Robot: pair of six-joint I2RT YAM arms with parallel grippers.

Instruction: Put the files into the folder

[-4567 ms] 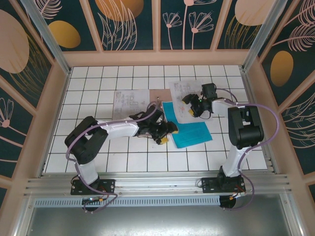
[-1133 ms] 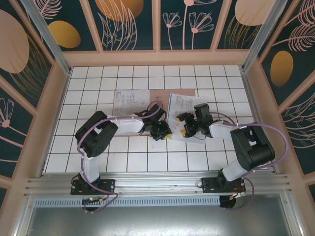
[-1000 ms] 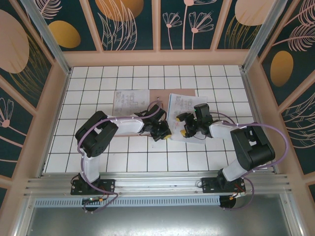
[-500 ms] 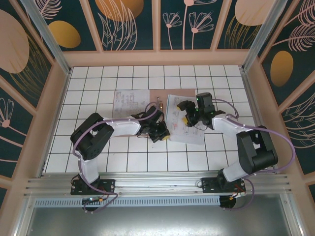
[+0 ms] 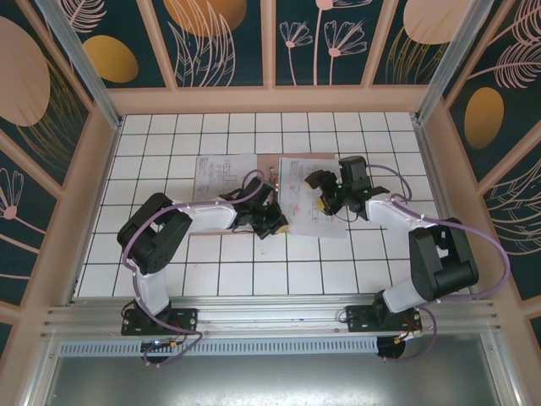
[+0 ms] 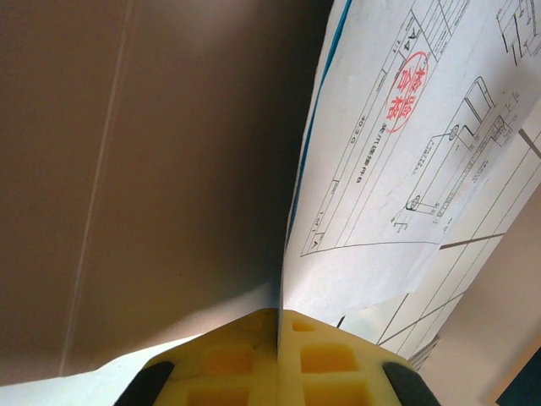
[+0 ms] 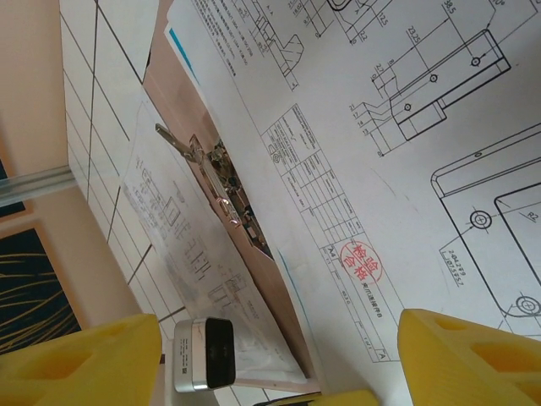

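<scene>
White-tiled bench (image 5: 185, 263) carries folder (image 5: 265, 164). My left gripper (image 5: 272, 227) clamped on printed sheet's near left corner, I judge. Right gripper (image 5: 325, 193) spread wide over printed sheet (image 5: 300, 199) atop folder. Second sheet (image 5: 221, 173) lies on folder's left half, nearer left arm.

The white gridded table (image 5: 169, 271) carries the pinkish-brown folder (image 5: 264, 162) and a loose printed sheet (image 5: 221, 176).
</scene>
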